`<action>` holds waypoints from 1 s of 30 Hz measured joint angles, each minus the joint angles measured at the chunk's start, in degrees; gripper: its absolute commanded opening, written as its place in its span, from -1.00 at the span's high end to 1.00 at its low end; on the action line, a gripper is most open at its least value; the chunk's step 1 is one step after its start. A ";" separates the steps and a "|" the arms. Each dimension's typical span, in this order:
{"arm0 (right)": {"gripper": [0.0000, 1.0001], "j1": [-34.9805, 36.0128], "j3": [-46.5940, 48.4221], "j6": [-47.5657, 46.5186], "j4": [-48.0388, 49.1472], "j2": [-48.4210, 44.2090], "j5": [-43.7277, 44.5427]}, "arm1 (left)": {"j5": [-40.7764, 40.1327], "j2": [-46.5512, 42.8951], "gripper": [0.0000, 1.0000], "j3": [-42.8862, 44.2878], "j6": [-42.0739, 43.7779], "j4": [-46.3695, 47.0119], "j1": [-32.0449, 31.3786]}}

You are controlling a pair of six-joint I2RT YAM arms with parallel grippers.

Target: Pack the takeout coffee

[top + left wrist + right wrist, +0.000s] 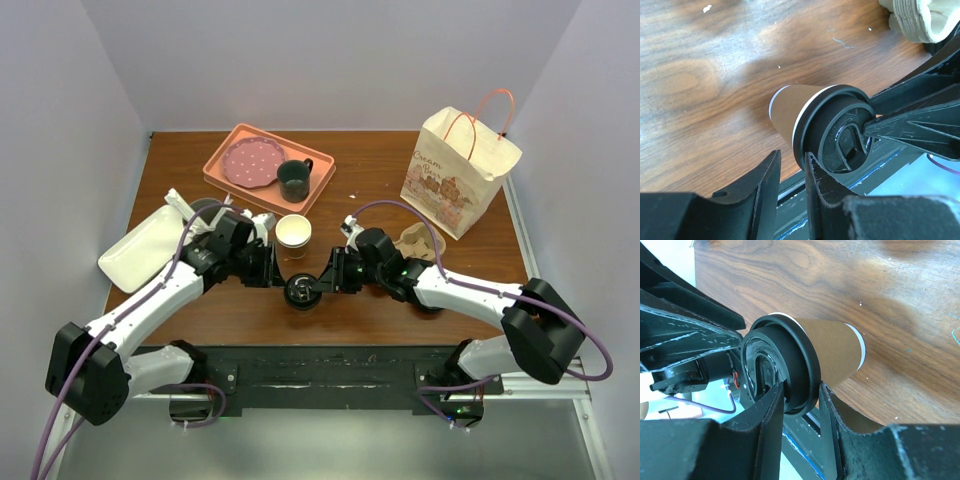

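The takeout coffee (302,291), a tan-brown paper cup with a black lid, stands upright near the table's front edge between both grippers. My right gripper (323,283) is shut on its lid rim. In the right wrist view one finger lies on the lid top and the other sits under the rim against the cup (832,347), with the gripper (801,387) pinching the rim. My left gripper (792,156) stands narrowly open with nothing between its fingers, and its right fingertip (812,162) is at the lid's edge (805,130). I cannot tell whether the cup's base touches the wood.
An open paper cup (293,231) stands just behind the coffee. A pink tray (228,168) holds a spotted plate (251,161) and a dark green mug (294,179). A white dish (145,247) lies at the left. A paper bag (455,170) and a cardboard carrier (421,241) are at the right.
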 measured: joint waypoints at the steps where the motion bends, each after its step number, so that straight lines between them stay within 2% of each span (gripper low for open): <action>1: 0.43 0.00 0.00 -0.02 0.00 0.00 0.00 | 0.07 0.04 0.38 -0.31 0.00 0.37 0.00; 11: 0.46 0.00 0.00 0.00 0.20 0.28 -0.28 | 2.32 0.31 0.41 -4.92 -1.05 6.34 0.42; 24: 0.45 -0.28 -2.56 0.52 4.48 0.79 -0.70 | 0.59 2.32 0.36 -4.37 -4.22 5.27 0.39; 30: 0.33 -0.55 5.07 -6.75 -2.67 4.42 -1.03 | 1.22 -1.79 0.28 -7.45 -7.82 6.69 0.68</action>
